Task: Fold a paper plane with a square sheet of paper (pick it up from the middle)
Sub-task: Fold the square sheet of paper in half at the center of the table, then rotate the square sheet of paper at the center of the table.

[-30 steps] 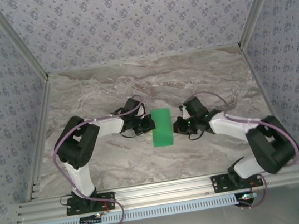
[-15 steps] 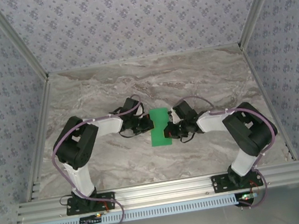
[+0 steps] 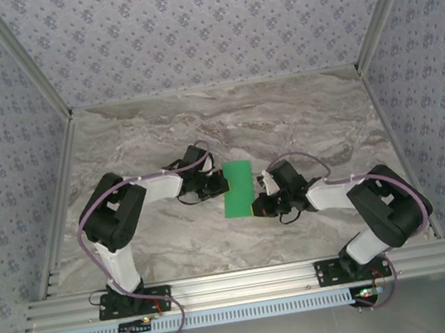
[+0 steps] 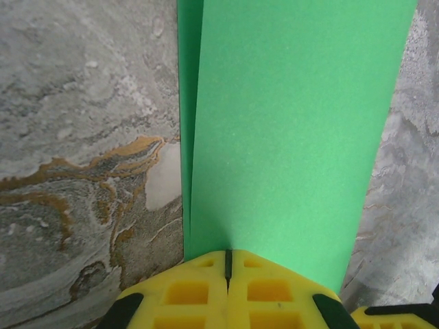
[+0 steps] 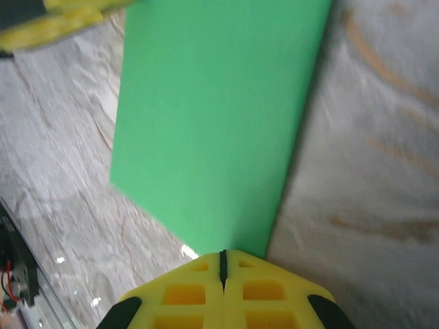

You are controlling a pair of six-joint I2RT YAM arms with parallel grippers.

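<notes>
The square sheet of paper point(image 3: 237, 188) lies on the marble table, folded into a narrow green rectangle point(image 4: 295, 123), with a lower layer peeking out along one long edge. My left gripper point(image 3: 224, 185) is shut, its yellow tips point(image 4: 228, 255) pressed down at the middle of the paper's left edge. My right gripper point(image 3: 259, 207) is shut too, its tips point(image 5: 222, 255) resting at the paper's near right corner point(image 5: 219, 116). Nothing is pinched between either pair of fingers. No plane shape shows.
The marble tabletop point(image 3: 298, 113) is bare around the paper. Aluminium rails point(image 3: 240, 281) run along the near edge and patterned walls close the other three sides. The left gripper's yellow tip point(image 5: 62, 20) shows across the paper in the right wrist view.
My right gripper slid from the middle of the paper's right edge down towards its near right corner. The paper shifted slightly left and tilted. The left gripper stayed put.
</notes>
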